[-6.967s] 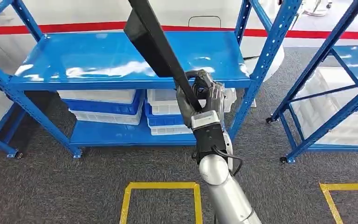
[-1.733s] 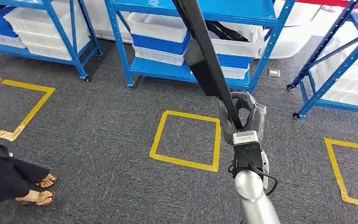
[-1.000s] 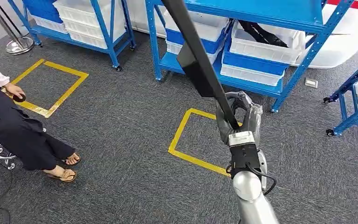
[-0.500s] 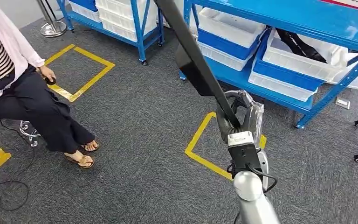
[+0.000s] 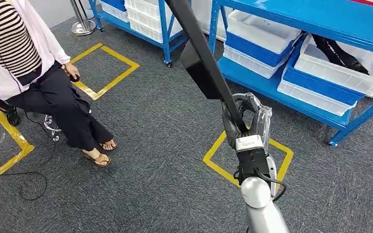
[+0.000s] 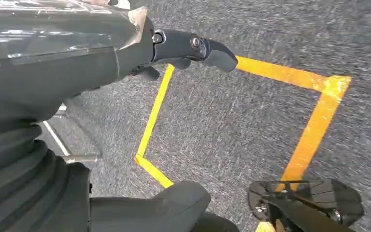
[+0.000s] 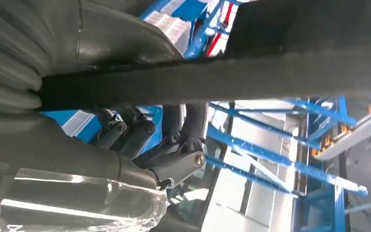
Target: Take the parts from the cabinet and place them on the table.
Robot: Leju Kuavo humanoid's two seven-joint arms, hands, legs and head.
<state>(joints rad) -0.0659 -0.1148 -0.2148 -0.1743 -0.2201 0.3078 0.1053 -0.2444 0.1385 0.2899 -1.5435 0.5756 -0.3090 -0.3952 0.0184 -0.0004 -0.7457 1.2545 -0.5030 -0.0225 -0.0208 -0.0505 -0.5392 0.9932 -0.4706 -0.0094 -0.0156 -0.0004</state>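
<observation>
In the head view my right hand [image 5: 245, 121] is raised in front of me and grips a long black part [image 5: 201, 63] near its lower end. The part slants up and to the left, widens into a flat black plate and runs out of the picture's top. The right wrist view shows the same black part [image 7: 270, 72] lying across the palm with the dark fingers [image 7: 140, 135] curled around it. My left hand [image 6: 53, 63] hangs over grey carpet, one finger [image 6: 207, 48] stretched out, with nothing in it.
A person [image 5: 34, 73] sits at the left, feet on the carpet, with a cable [image 5: 29, 179] nearby. Blue racks [image 5: 272, 82] at the back hold white and blue bins; one bin holds more black parts [image 5: 342, 56]. Yellow tape squares [image 5: 218, 145] mark the floor.
The camera has turned: the racks slid right and toward the top, and the seated person came in from the left. My right hand still holds the black part the same way.
</observation>
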